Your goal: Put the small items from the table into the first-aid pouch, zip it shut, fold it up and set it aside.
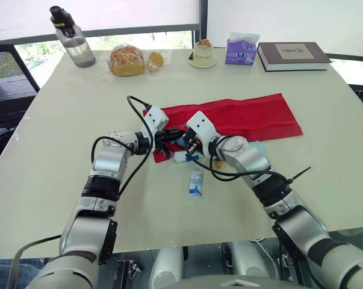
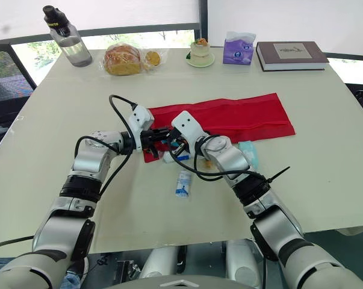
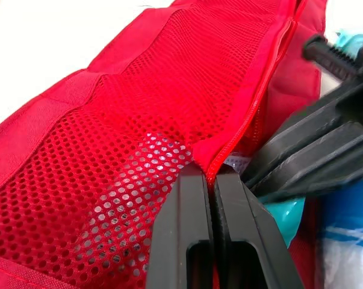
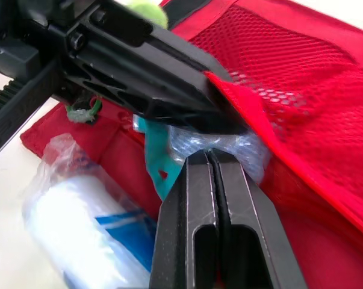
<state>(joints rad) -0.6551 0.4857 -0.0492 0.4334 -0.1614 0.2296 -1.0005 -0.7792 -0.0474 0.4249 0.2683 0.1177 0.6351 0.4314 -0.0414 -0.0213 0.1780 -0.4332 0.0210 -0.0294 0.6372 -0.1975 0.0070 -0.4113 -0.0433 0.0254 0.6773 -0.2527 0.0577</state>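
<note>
The left gripper (image 3: 210,171) is clenched on the zipper edge of the red pouch (image 1: 247,117), as its wrist view shows. The right gripper (image 4: 208,153) is clenched too, tips against a clear packet (image 4: 241,147). Seen from the head, the pouch lies flat on the desk (image 1: 49,150), long axis left to right, left end at the grippers.

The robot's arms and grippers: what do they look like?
The left arm and right arm are silver-grey segments with black joint bands. Black cables loop outside them; a black zip tie juts from the right. The left gripper and right gripper have white housings and flat black fingers.
</note>
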